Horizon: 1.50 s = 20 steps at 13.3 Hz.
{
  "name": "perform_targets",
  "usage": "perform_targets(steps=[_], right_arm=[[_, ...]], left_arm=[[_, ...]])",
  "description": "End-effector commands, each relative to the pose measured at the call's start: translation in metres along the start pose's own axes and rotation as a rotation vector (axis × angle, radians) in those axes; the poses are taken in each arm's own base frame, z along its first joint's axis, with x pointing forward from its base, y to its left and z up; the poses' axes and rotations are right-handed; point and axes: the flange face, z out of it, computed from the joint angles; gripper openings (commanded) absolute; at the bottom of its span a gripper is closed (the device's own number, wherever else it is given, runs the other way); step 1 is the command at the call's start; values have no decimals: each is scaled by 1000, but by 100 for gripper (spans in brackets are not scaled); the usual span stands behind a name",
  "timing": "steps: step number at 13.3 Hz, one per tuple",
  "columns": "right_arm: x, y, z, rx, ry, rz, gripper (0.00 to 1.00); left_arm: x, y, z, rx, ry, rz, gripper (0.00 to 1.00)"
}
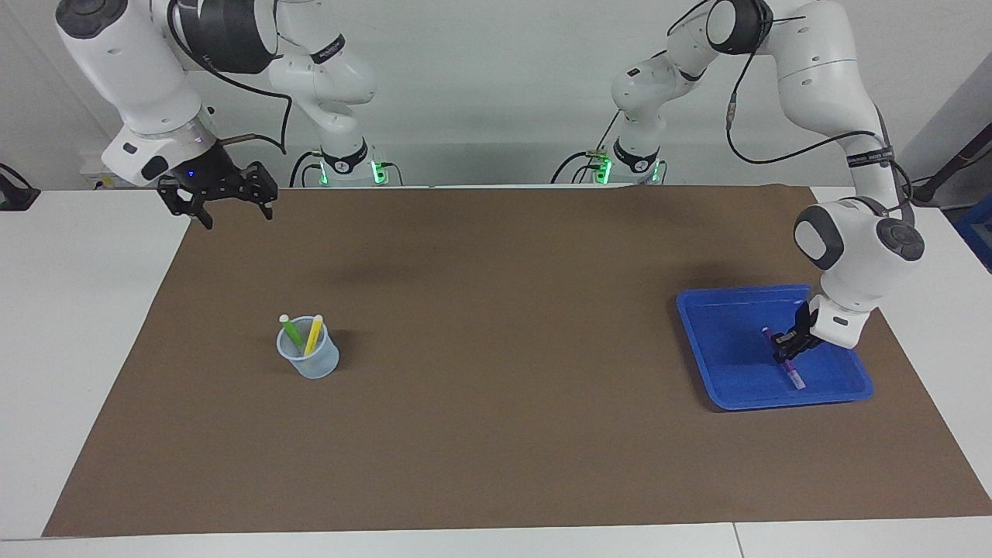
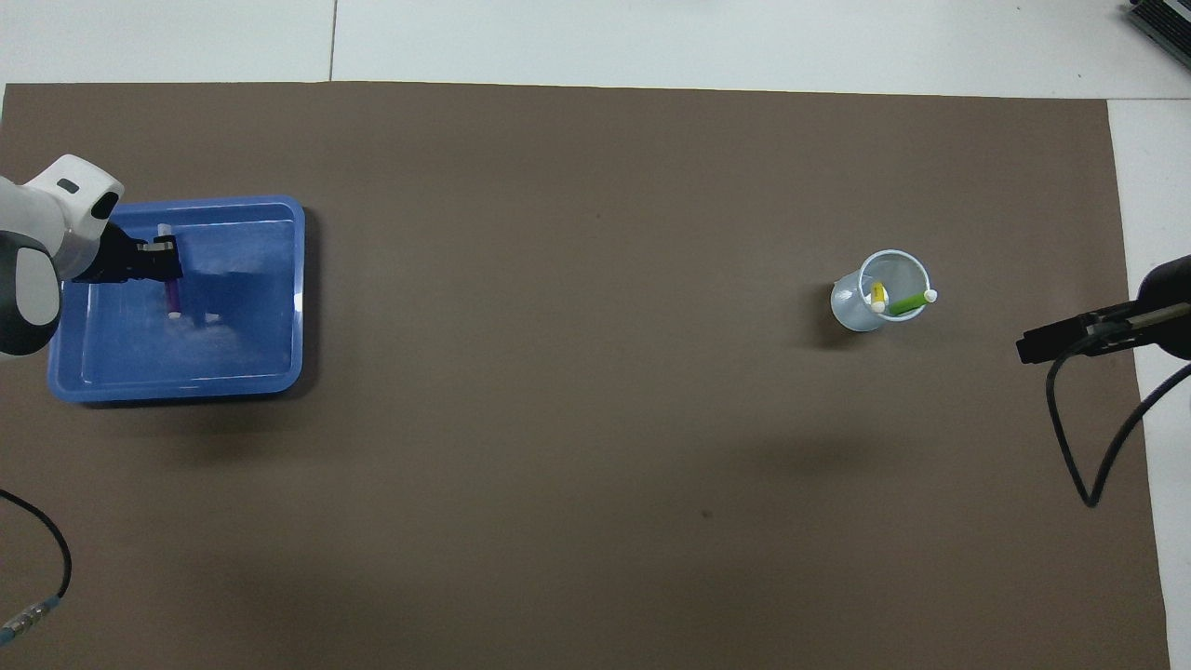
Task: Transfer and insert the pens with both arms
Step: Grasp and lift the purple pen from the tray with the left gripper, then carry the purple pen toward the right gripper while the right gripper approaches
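My left gripper (image 1: 785, 353) is low inside the blue tray (image 1: 728, 310) at the left arm's end of the table, shut on the purple pen (image 1: 795, 377). The pen slants, its pale end down near the tray floor. Overhead, the left gripper (image 2: 167, 270) grips the purple pen (image 2: 173, 300) near its upper half. The green pen (image 1: 292, 333) and the yellow pen (image 1: 313, 335) stand in a clear cup (image 1: 310, 363) toward the right arm's end. My right gripper (image 1: 229, 205) hangs open and holds nothing, high over the mat's corner near its base.
A brown mat (image 1: 496, 325) covers most of the white table. In the overhead view the cup (image 2: 849, 309) holds both pens, and the right arm's black cable (image 2: 1070, 447) loops over the mat's edge. The blue tray (image 2: 251, 316) lies on the mat.
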Motion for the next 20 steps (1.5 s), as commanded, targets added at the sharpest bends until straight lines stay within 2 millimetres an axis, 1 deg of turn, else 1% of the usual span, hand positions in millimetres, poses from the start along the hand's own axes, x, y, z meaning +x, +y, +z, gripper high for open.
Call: perform_targets(steps=[1, 4, 6, 7, 8, 11, 13, 15, 16, 18, 20], right_arm=[[-9, 0, 2, -24, 0, 6, 100], [-10, 1, 2, -24, 0, 5, 100], [-10, 1, 2, -14, 2, 13, 100], [-10, 0, 3, -12, 3, 18, 100], [-10, 0, 3, -12, 3, 18, 100], [-11, 0, 4, -9, 2, 34, 100], [-11, 0, 6, -4, -2, 45, 100], [-12, 4, 7, 40, 7, 63, 100], [-12, 3, 7, 58, 9, 74, 100], [-11, 3, 7, 67, 15, 141, 100], [-9, -1, 7, 111, 23, 154, 100]], left_arm=[[8, 1, -8, -22, -23, -28, 0], [15, 3, -30, -83, -64, -114, 0], [13, 27, -37, -85, -75, -185, 0], [12, 42, -39, -83, -79, -219, 0], [9, 57, -48, -78, -82, -249, 0], [0, 90, -71, -96, -98, -402, 0], [-6, 111, -82, -122, -106, -470, 0], [-13, 141, -92, -119, -106, -562, 0], [-17, 161, -95, -120, -109, -613, 0], [-30, 207, -102, -124, -114, -712, 0], [-45, 248, -110, -126, -117, -797, 0]])
